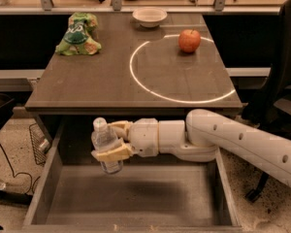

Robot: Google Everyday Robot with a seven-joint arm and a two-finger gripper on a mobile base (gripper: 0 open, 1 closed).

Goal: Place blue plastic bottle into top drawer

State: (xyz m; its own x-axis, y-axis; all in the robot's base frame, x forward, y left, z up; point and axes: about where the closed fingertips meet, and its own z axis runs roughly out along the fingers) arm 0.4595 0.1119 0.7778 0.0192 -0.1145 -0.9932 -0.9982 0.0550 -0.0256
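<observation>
A: Pincer (108, 141), where is it?
B: Over the open top drawer (45, 182), back-left part, just under the desk's (97, 84) front edge. The white arm (242, 141) reaches in from the right.
A: State?
B: Clamped on the blue plastic bottle (103, 136). One tan finger crosses the front of the bottle low down; the other sits behind it, up near the shoulder.
A: Bottle pose?
B: Roughly upright, white cap on top, leaning a touch. Its lower end hangs inside the drawer's outline near the back wall. Can't tell if the base touches the drawer floor; a dark shadow lies on the floor to its right.
A: Anything in the drawer?
B: Only the bottle and pincer show there.
A: Desk top?
B: Green snack bag (78, 34) at back-left, white bowl (149, 16) at back-middle, apple (189, 40) at back-right. A bright ring (131, 68) marks the surface; the apple sits inside its far edge, the bowl just beyond it, the bag well apart to the left.
A: Around?
B: Dark chair (282, 67) on the right, wire basket (39, 142) on the floor to the left.
</observation>
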